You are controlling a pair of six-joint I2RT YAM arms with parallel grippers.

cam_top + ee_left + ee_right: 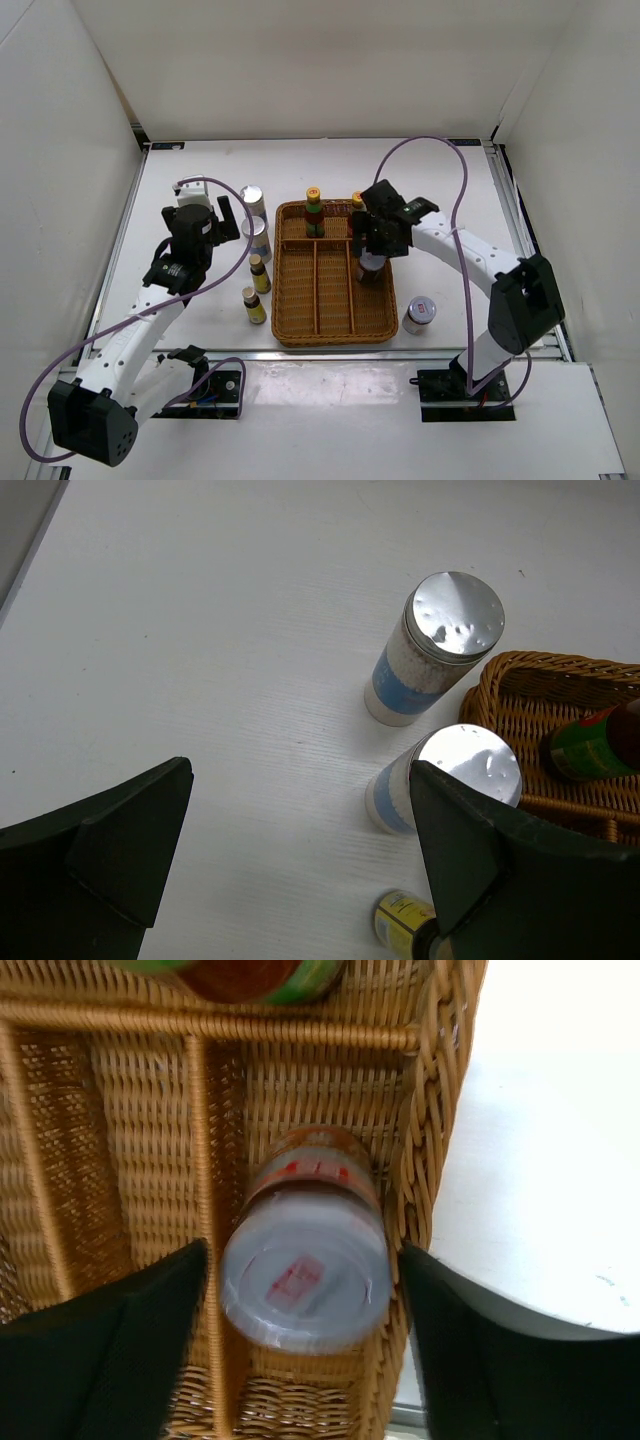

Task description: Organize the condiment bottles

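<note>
My right gripper (303,1255) stands open around a silver-lidded jar (305,1270) in the right compartment of the wicker tray (120,1110), with a thin gap on each side of the lid. From above, that jar (372,265) sits under the right gripper (372,250). A second jar (420,314) stands on the table right of the tray. Two tall dark bottles (314,212) (357,203) are at the tray's back. My left gripper (300,780) is open and empty above the table, beside two white shakers (440,645) (455,775) and a tiny yellow bottle (405,925).
The wicker tray (335,335) has three long compartments and lies at the table's middle. Two tiny yellow bottles (260,272) (254,305) stand just left of it, with the shakers (252,197) (258,232) behind them. White walls enclose the table.
</note>
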